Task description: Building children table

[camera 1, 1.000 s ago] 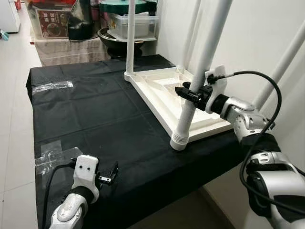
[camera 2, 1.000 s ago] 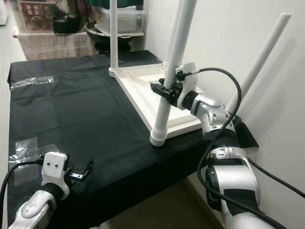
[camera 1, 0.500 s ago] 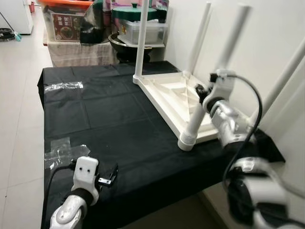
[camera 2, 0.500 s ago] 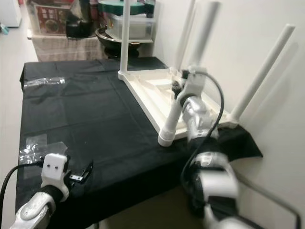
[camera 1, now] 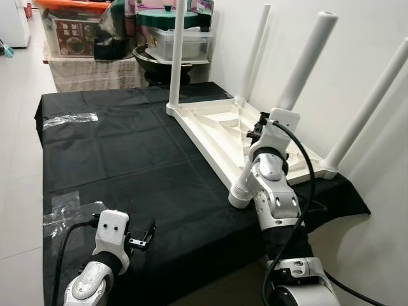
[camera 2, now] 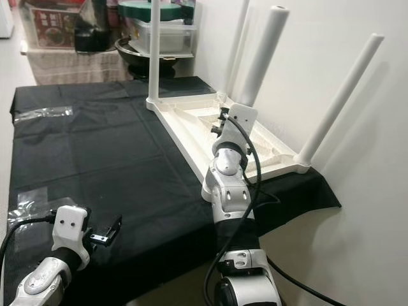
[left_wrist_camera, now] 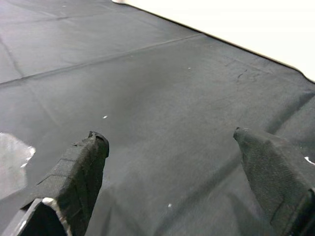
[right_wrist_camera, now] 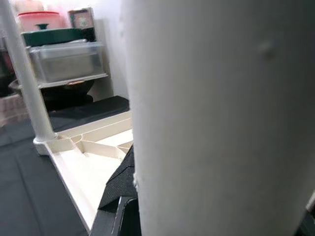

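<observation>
Left eye view: the white children's table (camera 1: 220, 127) lies upside down on the black-covered counter (camera 1: 127, 159), against the wall, four legs pointing up. The right claw (camera 1: 258, 126) sits at the near leg (camera 1: 290, 95), low on its shaft.

Right eye view: the left claw (camera 2: 109, 231) hovers over the counter's near edge, beside clear tape (camera 2: 22, 197).

Left wrist view: left fingers (left_wrist_camera: 81, 167) spread wide, gripping nothing.

Right wrist view: the leg fills the foreground; one black finger (right_wrist_camera: 123, 182) lies against it; closure cannot be told.
</observation>
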Controlling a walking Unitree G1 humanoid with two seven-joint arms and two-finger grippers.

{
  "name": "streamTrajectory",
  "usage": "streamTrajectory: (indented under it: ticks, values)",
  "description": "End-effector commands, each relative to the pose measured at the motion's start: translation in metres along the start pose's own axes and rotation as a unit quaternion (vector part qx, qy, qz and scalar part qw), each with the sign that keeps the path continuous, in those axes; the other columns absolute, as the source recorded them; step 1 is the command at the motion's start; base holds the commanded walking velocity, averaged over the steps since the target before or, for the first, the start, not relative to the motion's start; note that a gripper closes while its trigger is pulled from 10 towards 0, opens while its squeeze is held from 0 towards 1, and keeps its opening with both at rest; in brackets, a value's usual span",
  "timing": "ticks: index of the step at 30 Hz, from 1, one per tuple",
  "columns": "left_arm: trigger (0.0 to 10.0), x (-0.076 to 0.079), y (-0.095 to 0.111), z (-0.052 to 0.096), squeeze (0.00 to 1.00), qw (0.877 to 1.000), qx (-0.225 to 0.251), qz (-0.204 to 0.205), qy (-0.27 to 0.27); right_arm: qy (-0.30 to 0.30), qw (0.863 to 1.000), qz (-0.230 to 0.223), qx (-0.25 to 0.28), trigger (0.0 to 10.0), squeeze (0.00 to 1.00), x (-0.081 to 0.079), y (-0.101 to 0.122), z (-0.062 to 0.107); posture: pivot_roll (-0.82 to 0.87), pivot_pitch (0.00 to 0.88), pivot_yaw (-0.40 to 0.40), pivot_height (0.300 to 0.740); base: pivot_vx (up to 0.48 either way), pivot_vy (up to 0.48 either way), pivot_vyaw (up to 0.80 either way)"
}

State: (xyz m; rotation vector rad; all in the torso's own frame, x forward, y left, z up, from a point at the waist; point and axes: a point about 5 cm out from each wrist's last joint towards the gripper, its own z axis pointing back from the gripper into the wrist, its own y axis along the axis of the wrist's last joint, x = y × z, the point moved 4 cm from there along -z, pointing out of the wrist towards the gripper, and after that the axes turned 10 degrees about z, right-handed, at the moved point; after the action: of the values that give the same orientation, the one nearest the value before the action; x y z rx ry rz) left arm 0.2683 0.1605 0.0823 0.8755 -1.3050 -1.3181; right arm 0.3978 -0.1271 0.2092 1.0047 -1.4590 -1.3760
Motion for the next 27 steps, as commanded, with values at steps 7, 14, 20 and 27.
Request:
streamTrajectory:
  ticks: [7,14,20,27]
  values:
    - [10.0,0.004,-0.002,-0.002,0.0,1.0,-0.002,-0.001,-0.005,-0.009,0.994,0.04,-0.104,0.0,0.0,0.006,-0.047,0.002,0.09,0.0,-0.129,0.74,0.0,0.0,0.0]
    - [10.0,0.004,-0.003,-0.001,0.0,1.0,-0.004,-0.001,-0.005,-0.052,0.991,0.039,-0.121,0.0,0.0,0.014,-0.054,0.01,0.09,0.0,-0.126,0.74,0.0,0.0,0.0]
    - [10.0,0.004,-0.002,-0.001,0.0,1.0,-0.003,-0.002,-0.005,-0.056,0.989,0.039,-0.128,0.0,0.0,0.012,-0.056,0.014,0.09,0.0,-0.126,0.74,0.0,0.0,0.0]
    - [10.0,0.004,-0.002,-0.001,0.0,1.0,-0.003,-0.002,-0.006,-0.019,0.991,0.025,-0.131,4.8,0.0,0.0,-0.053,0.013,0.09,0.0,-0.126,0.74,0.0,0.0,0.0]
